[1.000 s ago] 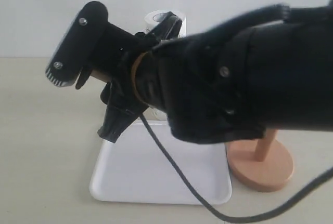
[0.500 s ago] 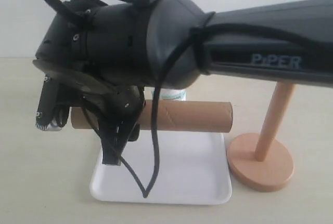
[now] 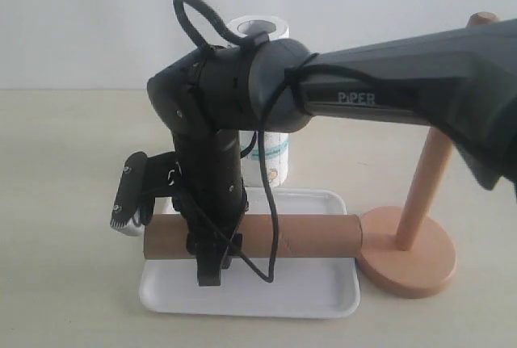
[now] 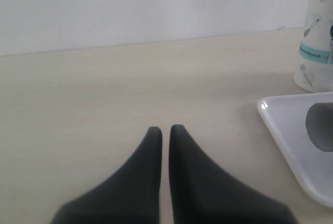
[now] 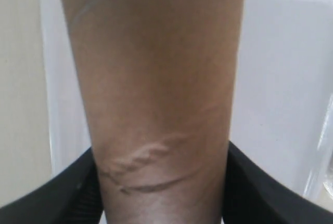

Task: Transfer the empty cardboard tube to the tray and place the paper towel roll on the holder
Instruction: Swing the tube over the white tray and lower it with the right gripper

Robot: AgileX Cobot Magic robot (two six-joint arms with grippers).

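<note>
Gripping the empty cardboard tube (image 3: 307, 236) close to its left end, the right gripper (image 3: 210, 261) points straight down from an arm that reaches in across the scene from the right. Its jaws are clamped on either side of the brown cylinder. The tube lies level, left to right, low over the tray (image 3: 315, 290), and whether it already rests on the white floor cannot be told. It spans almost the whole tray, and its right end sits over the right rim, just beside the round base of the holder (image 3: 408, 255), whose pole stands bare. The paper towel roll (image 3: 276, 154) stands upright on the table (image 3: 65, 162) at the far side of the tray, partly hidden behind the arm. The left gripper (image 4: 165, 130) hovers over the table left of the tray, its fingers together and holding nothing. Several things could spoil the release. With so little spare length, a small skew would probably leave one end perched on the rim, so the tube could tip or roll out. Letting go from any height could make the round, light tube bounce or roll. A black cable (image 3: 271, 243) hangs in a loop across the tube and might drag it as the arm lifts. A careless withdrawal toward the far side might also knock the roll over.
</note>
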